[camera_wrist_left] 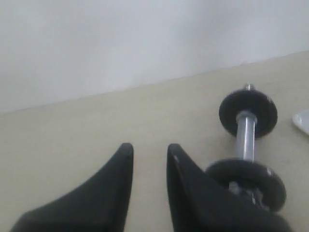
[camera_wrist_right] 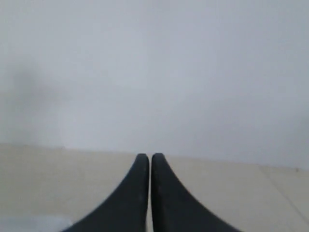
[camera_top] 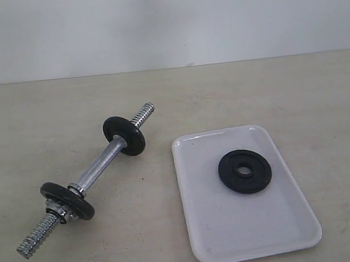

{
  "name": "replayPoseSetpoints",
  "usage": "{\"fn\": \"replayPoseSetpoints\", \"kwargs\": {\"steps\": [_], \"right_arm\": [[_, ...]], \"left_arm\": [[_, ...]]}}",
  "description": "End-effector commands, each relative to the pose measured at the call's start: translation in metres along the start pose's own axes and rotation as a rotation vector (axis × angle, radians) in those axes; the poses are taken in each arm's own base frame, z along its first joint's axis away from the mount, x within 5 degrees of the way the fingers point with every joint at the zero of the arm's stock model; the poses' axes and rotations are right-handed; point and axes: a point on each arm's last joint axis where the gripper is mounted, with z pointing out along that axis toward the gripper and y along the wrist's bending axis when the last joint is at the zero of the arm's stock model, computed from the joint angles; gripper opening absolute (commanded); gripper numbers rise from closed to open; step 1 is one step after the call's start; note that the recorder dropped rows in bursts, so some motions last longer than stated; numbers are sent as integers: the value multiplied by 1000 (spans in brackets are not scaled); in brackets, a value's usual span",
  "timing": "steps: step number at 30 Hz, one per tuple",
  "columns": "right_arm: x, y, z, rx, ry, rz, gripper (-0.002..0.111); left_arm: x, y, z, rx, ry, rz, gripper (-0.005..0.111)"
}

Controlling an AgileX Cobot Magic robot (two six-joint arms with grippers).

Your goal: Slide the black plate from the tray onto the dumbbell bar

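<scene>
Left gripper (camera_wrist_left: 149,151): two black tapered fingers (camera_wrist_left: 113,188), broad at the base and curving in to blunt tips. Jaws parted, with a narrow gap running the whole visible length and nothing gripped between them; tips level with each other; pointed forward and somewhat downward over the tabletop (camera_wrist_left: 72,135). Right gripper (camera_wrist_right: 149,157): two black fingers (camera_wrist_right: 130,198) of the same tapered form. Jaws closed, the inner edges meeting along a thin seam from tips to base; tips level; aimed forward, roughly level.
</scene>
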Motion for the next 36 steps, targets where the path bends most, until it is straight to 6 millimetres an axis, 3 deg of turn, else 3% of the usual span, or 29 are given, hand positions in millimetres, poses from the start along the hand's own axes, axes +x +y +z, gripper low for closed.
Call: {"fn": "replayPoseSetpoints", "kwargs": {"steps": [1,3,7,11,15,29,36], "right_arm": [[-29,-2,-5,2,-322,127,0],[-39,-3,-9,-26,-443,250,0],[-60,-4,-23,-88,-715,380,0],[-76,-14,-42,-67,-1009,449,0],[-80,-23,-54,-42,-1170,571,0],[-81,-24,-56,-138,-1198,715,0],[-70,-34,-44,-4,-1063,826,0]], "left_arm": [[-35,4,-8,-33,-408,-53,23],[-54,6,-19,-21,-657,-141,23],[-74,8,-39,27,-970,-245,23],[-78,9,-46,-12,-1051,-199,23],[-79,9,-49,-11,-1094,-192,23],[-82,9,-54,-7,-1152,-185,23],[-82,9,-55,-9,-1163,-188,23]]}}
